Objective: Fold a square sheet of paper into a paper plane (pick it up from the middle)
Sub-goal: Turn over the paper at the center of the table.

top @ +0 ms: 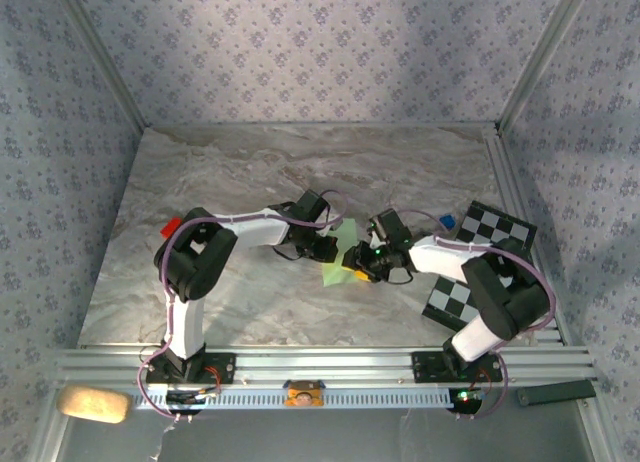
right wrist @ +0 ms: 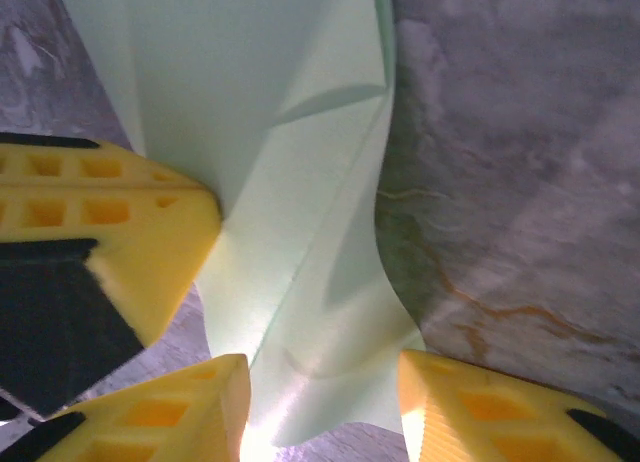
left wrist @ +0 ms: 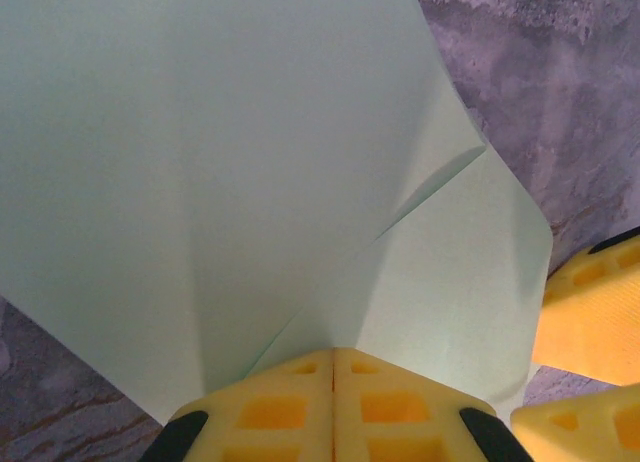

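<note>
The light green square sheet of paper (top: pixel 341 260), folded along several creases, lies between both grippers on the middle of the table. My left gripper (left wrist: pixel 333 354) is shut on one edge of the paper (left wrist: pixel 220 162), its yellow fingers pressed together. In the right wrist view my right gripper (right wrist: pixel 322 382) is open, and the narrow folded end of the paper (right wrist: pixel 300 182) lies loose between its spread fingers. The left gripper's fingers (right wrist: pixel 100 202) sit just beside it. I cannot tell the fold's full shape or whether it is a paper plane.
A black-and-white checkered board (top: pixel 500 228) lies at the right under the right arm. A tiny red square piece (top: pixel 170 225) sits by the left arm, and a small blue item (top: pixel 447 221) at the right. A beige pad (top: pixel 93 404) rests off the table's near left corner.
</note>
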